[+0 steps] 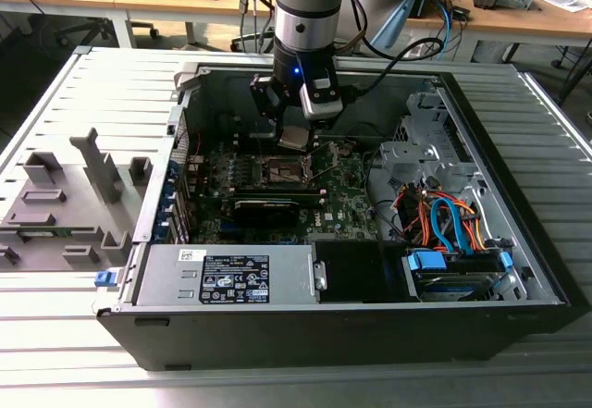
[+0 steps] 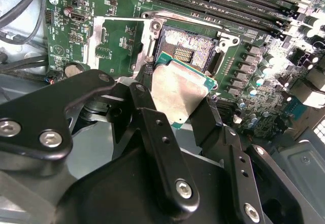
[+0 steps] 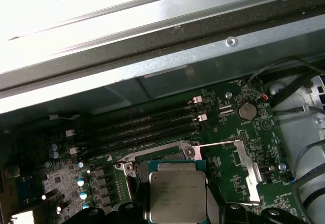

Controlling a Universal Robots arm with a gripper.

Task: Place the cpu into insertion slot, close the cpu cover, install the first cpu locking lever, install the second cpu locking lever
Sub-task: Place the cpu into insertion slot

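Exterior view: the gripper [image 1: 296, 129] hangs inside the open computer case [image 1: 370, 329], over the motherboard [image 1: 347, 206]. Its fingers are pinched on the cpu [image 1: 294, 138], which is held clear above the insertion slot [image 1: 280, 169] and is not seated. A long black card [image 1: 268, 207] lies just beside the slot, toward the power supply [image 1: 231, 277].

Second wrist view: two black fingers [image 2: 146, 107] clamp opposite edges of the cpu [image 2: 179, 89], silvery face toward the camera and tilted. The insertion slot [image 2: 189, 49] lies open behind it, contact field exposed. The cpu cover [image 2: 94, 41] is swung back flat beside the slot, green board showing through its window.

First wrist view: the cpu [image 3: 177, 196] sits in front of the insertion slot [image 3: 167, 158], overlapping its near edge. The cpu cover [image 3: 250, 168] lies open to one side. The memory slots [image 3: 147, 125] run beyond the socket, a coin cell [image 3: 247, 111] nearby.
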